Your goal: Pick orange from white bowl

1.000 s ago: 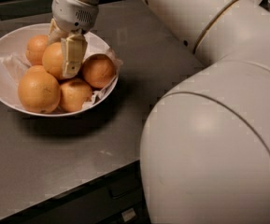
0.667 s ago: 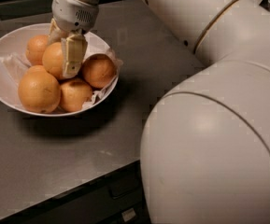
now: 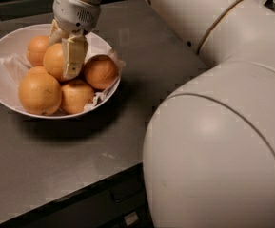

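The white bowl (image 3: 4, 49), lined with crinkled paper, stands on the dark counter at the upper left and holds several oranges. My gripper (image 3: 61, 56) reaches down into it from above. Its front finger (image 3: 73, 56) lies against the right side of one orange (image 3: 54, 61) in the middle of the bowl. The other finger sits at that orange's back left, mostly hidden. The orange rests among the others in the bowl. A larger orange (image 3: 39, 92) lies at the bowl's front left.
More oranges lie at the right (image 3: 99, 71), front (image 3: 76, 95) and back (image 3: 36, 49) of the bowl. My white arm (image 3: 213, 127) fills the right half of the view. The counter's front edge (image 3: 80, 186) runs below the bowl.
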Controlling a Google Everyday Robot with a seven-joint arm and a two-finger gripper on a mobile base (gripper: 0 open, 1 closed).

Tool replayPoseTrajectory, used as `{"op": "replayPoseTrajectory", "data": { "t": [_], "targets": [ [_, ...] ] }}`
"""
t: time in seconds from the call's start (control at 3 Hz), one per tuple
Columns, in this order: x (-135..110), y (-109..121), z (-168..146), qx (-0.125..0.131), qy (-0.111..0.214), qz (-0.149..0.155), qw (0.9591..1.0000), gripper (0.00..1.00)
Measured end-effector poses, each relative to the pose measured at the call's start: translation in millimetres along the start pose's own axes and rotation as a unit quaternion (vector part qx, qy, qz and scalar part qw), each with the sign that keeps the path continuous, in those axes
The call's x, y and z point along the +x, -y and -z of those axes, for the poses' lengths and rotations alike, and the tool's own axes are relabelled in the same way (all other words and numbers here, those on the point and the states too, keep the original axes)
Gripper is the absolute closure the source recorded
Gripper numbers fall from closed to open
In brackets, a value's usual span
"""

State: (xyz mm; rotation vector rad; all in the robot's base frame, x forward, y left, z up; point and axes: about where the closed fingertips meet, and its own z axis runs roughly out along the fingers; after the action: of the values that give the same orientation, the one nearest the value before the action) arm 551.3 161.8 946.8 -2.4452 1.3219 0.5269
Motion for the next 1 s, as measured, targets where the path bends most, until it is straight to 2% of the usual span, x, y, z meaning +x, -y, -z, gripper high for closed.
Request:
{"op": "replayPoseTrajectory", "data": {
  "t": [0.33,0.67,1.0],
  "targets": [
    [0,0,0,0.000,0.000,0.000,1.0000,1.00],
    [-9,-1,6,0.027,0.001,0.004,0.9996,1.00],
    [-25,-14,20,0.068,-0.005,0.015,0.9975,1.00]
  ]
}}
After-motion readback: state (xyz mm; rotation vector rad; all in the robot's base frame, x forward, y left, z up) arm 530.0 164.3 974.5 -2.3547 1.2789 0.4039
